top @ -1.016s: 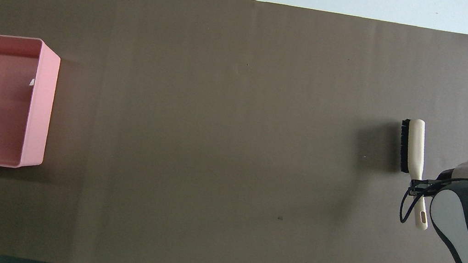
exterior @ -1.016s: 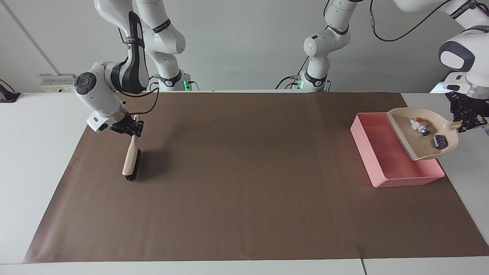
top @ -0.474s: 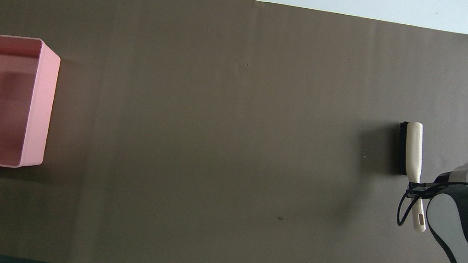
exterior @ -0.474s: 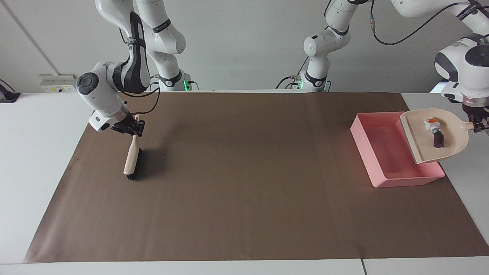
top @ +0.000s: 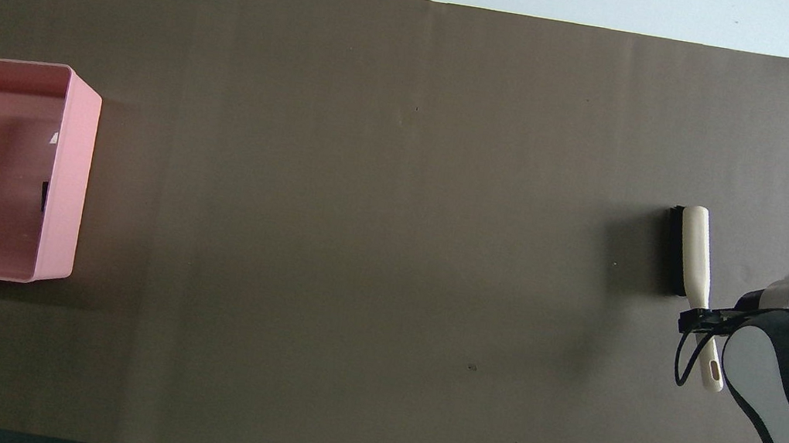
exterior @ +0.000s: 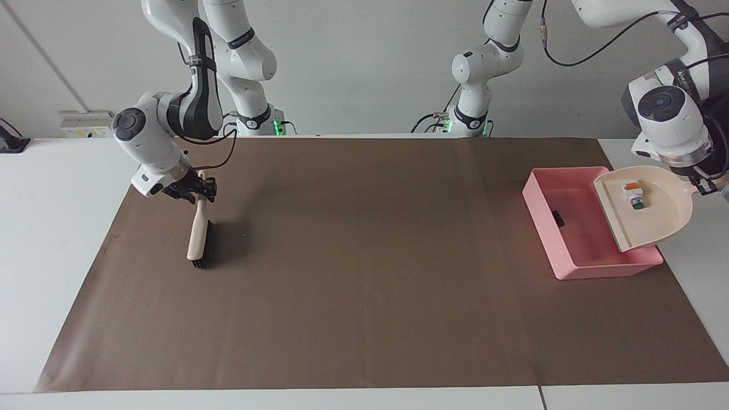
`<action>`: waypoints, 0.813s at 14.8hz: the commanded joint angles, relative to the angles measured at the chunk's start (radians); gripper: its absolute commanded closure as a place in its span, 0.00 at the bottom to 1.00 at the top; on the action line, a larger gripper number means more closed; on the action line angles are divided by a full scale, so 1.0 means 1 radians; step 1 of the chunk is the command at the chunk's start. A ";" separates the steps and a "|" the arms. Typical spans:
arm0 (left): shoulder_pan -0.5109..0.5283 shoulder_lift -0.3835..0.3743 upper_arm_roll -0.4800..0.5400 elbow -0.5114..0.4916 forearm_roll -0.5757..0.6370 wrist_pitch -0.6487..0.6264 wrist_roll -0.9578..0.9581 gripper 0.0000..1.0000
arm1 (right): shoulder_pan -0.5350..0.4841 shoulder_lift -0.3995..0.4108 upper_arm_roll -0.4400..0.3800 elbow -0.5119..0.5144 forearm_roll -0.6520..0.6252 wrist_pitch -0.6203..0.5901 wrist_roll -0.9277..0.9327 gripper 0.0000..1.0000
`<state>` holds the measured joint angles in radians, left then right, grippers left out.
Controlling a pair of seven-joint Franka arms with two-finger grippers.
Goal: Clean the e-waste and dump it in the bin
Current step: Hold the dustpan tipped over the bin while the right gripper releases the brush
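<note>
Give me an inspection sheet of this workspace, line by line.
Surface: brown mat on white table.
Job's things: black part in pink bin; white-and-green part on tilted dustpan over the bin.
Clutter: nothing seen.
Grippers: left gripper shut on dustpan handle; right gripper at the handle of the brush, bristles on mat.
Cables: black cables on both arms; loop beside the right wrist.
Surroundings: plain wall, white box at the right arm's end.
</note>
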<state>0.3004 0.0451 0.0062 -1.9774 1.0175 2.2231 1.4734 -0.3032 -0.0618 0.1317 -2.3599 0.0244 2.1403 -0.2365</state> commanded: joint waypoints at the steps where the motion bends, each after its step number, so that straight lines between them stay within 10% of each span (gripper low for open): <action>1: -0.010 -0.053 0.008 -0.041 0.056 -0.028 -0.035 1.00 | -0.005 -0.021 0.019 0.052 -0.011 -0.057 -0.014 0.01; 12: -0.090 -0.163 -0.002 -0.020 0.080 -0.177 0.019 0.99 | 0.176 -0.009 0.022 0.411 -0.004 -0.140 0.240 0.01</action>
<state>0.2154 -0.0574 0.0017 -1.9851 1.1579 2.0629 1.4120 -0.1116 -0.0843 0.1531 -2.0380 0.0245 2.0342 -0.0062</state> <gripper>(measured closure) 0.665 0.004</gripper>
